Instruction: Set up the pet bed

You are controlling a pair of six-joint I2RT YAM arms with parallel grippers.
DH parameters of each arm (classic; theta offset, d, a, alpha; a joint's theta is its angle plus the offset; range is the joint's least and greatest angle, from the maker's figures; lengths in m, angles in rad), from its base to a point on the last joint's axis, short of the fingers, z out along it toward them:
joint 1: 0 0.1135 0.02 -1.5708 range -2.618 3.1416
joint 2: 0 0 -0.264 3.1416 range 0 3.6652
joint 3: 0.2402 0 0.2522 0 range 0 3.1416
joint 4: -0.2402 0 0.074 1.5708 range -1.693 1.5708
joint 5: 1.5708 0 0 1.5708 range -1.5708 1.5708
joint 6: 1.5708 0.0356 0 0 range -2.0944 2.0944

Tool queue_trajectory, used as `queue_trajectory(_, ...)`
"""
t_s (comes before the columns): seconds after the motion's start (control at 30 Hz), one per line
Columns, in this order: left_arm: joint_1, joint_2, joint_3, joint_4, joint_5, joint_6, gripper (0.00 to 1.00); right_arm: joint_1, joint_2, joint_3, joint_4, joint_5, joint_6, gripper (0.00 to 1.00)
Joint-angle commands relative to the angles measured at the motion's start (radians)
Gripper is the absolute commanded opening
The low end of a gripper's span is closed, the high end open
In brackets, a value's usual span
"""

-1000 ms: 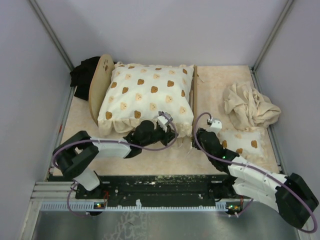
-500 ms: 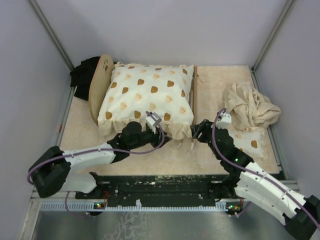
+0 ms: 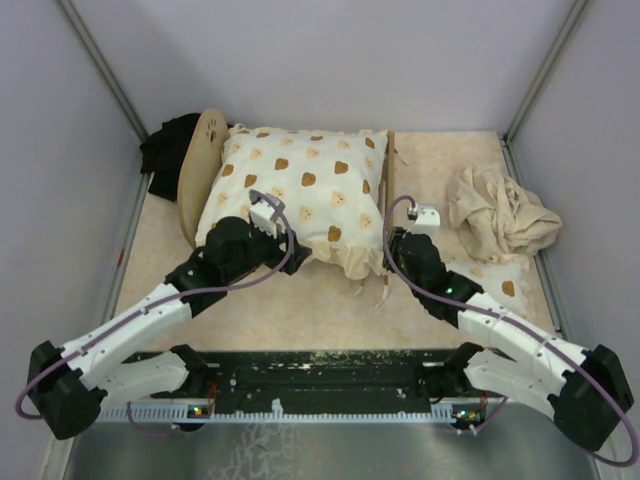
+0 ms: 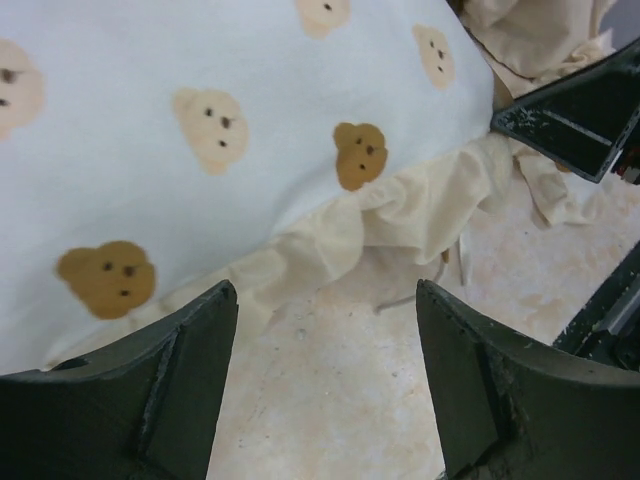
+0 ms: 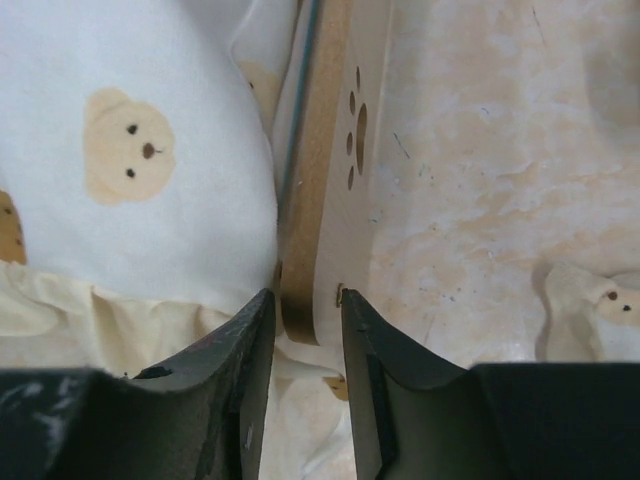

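The pet bed shows as a light-wood frame with a rounded headboard [image 3: 200,165] on the left and a flat end board [image 3: 388,180] on the right. A cream frilled cushion [image 3: 300,190] with brown bear prints lies over the frame. My left gripper [image 3: 280,245] hovers at the cushion's front left edge. Its jaws stand wide open over bare floor by the frill [image 4: 340,225], with nothing between them [image 4: 325,300]. My right gripper [image 3: 393,242] is at the near end of the end board [image 5: 330,180], one finger on each face [image 5: 308,300]. The cushion [image 5: 130,150] presses against that board.
A crumpled beige cloth [image 3: 500,210] lies at the back right. A small bear-print pillow [image 3: 495,280] sits in front of it, under the right arm. A black bundle [image 3: 170,145] sits behind the headboard. Grey walls close in three sides; a black rail [image 3: 320,375] runs along the front.
My left gripper let go of the cushion's front frill, opened wide and moved left. My right gripper shifted to the end board and narrowed its jaws onto it.
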Motion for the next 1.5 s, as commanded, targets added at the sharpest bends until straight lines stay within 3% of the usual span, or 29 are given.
queue_trajectory(0.0,0.043,-0.057,0.115,-0.272,-0.131,0.067,0.77,-0.046,0.025,0.034,0.04,0.004,-0.08,0.32)
queue_trajectory(0.17,0.108,-0.079,0.243,-0.428,-0.257,0.152,0.78,-0.131,0.041,0.03,0.045,-0.045,-0.133,0.27)
queue_trajectory(0.37,0.195,-0.068,0.363,-0.491,-0.396,0.192,0.82,-0.297,0.072,0.026,0.088,-0.122,-0.159,0.25)
queue_trajectory(0.53,0.322,-0.018,0.412,-0.481,-0.378,0.216,0.82,-0.361,0.069,0.057,0.052,-0.098,-0.179,0.25)
queue_trajectory(0.8,0.548,0.059,0.383,-0.418,-0.05,0.175,0.77,-0.431,0.074,0.099,0.006,-0.084,-0.21,0.27)
queue_trajectory(0.97,0.562,0.068,0.347,-0.39,0.073,0.185,0.69,-0.43,0.008,0.16,-0.096,-0.108,-0.196,0.43)
queue_trajectory(1.07,0.562,0.047,0.311,-0.334,0.155,0.181,0.66,-0.429,-0.059,0.162,-0.114,-0.188,-0.159,0.51)
queue_trajectory(1.23,0.563,0.051,0.283,-0.264,0.263,0.149,0.63,-0.422,-0.14,0.131,-0.03,-0.418,-0.057,0.52)
queue_trajectory(1.3,0.563,0.058,0.274,-0.22,0.315,0.132,0.61,-0.384,-0.156,0.11,0.035,-0.468,-0.044,0.52)
queue_trajectory(1.47,0.563,0.066,0.278,-0.154,0.412,0.063,0.6,-0.154,-0.117,0.116,0.133,-0.383,-0.089,0.52)
